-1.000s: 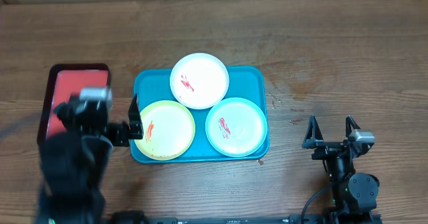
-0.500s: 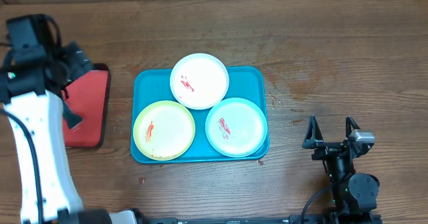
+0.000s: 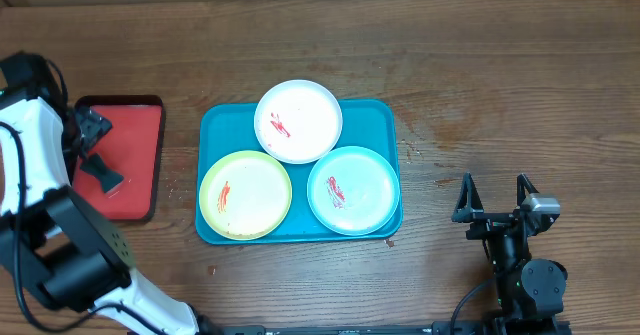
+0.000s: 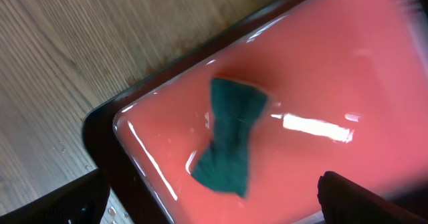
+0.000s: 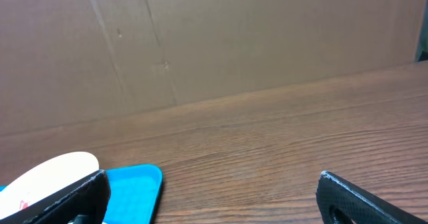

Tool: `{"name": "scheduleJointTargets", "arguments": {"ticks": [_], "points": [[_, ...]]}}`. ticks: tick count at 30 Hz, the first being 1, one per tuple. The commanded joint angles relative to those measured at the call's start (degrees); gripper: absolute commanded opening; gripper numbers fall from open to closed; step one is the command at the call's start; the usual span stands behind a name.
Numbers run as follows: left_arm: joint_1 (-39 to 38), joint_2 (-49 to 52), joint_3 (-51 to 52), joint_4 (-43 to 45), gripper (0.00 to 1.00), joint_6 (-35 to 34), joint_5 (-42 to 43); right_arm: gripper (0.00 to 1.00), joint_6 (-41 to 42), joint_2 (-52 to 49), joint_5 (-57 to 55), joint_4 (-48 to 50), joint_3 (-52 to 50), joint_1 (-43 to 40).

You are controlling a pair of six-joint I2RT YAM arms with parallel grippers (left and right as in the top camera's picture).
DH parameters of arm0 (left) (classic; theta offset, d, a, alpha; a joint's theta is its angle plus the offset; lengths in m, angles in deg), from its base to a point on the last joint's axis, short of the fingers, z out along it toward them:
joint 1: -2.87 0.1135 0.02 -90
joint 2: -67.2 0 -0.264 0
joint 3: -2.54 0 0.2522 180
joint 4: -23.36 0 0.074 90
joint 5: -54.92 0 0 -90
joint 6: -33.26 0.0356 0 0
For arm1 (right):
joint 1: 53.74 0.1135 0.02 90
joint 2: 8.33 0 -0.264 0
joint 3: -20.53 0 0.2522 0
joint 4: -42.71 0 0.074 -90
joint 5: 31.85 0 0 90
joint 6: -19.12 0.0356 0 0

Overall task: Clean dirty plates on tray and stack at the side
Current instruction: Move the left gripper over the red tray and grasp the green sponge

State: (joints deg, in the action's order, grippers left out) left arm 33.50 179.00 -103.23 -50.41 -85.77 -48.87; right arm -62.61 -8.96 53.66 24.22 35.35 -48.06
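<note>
The teal tray (image 3: 215, 117) holds three plates, each with a red sauce smear: white (image 3: 305, 125) at the back, yellow-green (image 3: 250, 197) front left, mint (image 3: 358, 193) front right. My left gripper (image 3: 90, 130) is open and empty over the red tray, just above the dark bow-tie sponge (image 3: 103, 173). In the left wrist view the sponge (image 4: 231, 134) lies between and ahead of the open fingers (image 4: 210, 190). My right gripper (image 3: 493, 200) is open and empty, right of the teal tray. The right wrist view shows its fingers (image 5: 210, 187), a tray corner (image 5: 137, 184) and the white plate's edge (image 5: 53, 170).
The red dark-rimmed tray (image 3: 140, 160) sits left of the teal tray, and it is wet and glossy in the left wrist view (image 4: 334, 63). Bare wooden table (image 3: 500, 85) surrounds both trays. A cardboard wall (image 5: 214, 37) stands behind the table.
My left arm has swung from beside the teal tray's left edge out to the far left, and its gripper now hangs over the red tray and sponge. The right arm has not moved.
</note>
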Motion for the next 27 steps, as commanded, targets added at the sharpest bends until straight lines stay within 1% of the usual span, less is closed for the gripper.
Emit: {"name": "scheduleJointTargets", "arguments": {"ticks": [1,4,8,10,11,13,16,17,18,20,23,25,26,27], "points": [[2.01,5.75,-1.01,0.33,1.00,-0.20,1.90,1.00,-0.22,0.46,-0.39,0.33,-0.61,0.26],[2.36,10.38,-1.01,1.62,0.99,2.73,2.14,1.00,-0.22,0.46,-0.39,0.33,-0.59,0.26],[2.32,12.66,-1.01,5.07,0.95,7.39,5.49,1.00,-0.20,0.46,-0.39,0.33,-0.61,0.26],[2.34,13.07,-1.01,7.32,0.92,9.70,7.91,1.00,-0.22,0.46,-0.39,0.33,-0.59,0.26],[2.34,13.11,-1.01,8.00,0.91,9.86,8.35,1.00,-0.20,0.46,-0.39,0.33,-0.59,0.26],[2.34,13.11,-1.01,9.60,0.86,10.45,9.46,1.00,-0.22,0.46,-0.39,0.33,-0.59,0.26],[2.34,13.20,-1.01,10.60,0.69,11.10,9.42,1.00,-0.22,0.46,-0.39,0.33,-0.59,0.26],[2.34,13.25,-1.01,10.62,0.65,11.08,9.42,1.00,-0.22,0.46,-0.39,0.33,-0.59,0.26],[2.34,13.33,-1.01,10.60,0.58,11.08,9.42,1.00,-0.22,0.46,-0.39,0.33,-0.59,0.26],[2.34,13.42,-0.94,10.51,0.53,11.08,9.42,1.00,-0.20,0.46,-0.39,0.33,-0.59,0.26],[2.34,13.44,-0.24,10.58,0.33,11.08,9.38,1.00,-0.22,0.46,-0.39,0.33,-0.61,0.26],[2.34,13.44,0.13,10.12,0.15,11.08,9.35,1.00,-0.22,0.46,-0.39,0.33,-0.61,0.26],[2.34,13.44,0.13,9.40,0.11,11.08,9.35,1.00,-0.22,0.46,-0.39,0.33,-0.61,0.26],[2.34,13.44,0.13,8.94,0.10,11.08,9.35,1.00,-0.22,0.46,-0.39,0.33,-0.61,0.26]]}}
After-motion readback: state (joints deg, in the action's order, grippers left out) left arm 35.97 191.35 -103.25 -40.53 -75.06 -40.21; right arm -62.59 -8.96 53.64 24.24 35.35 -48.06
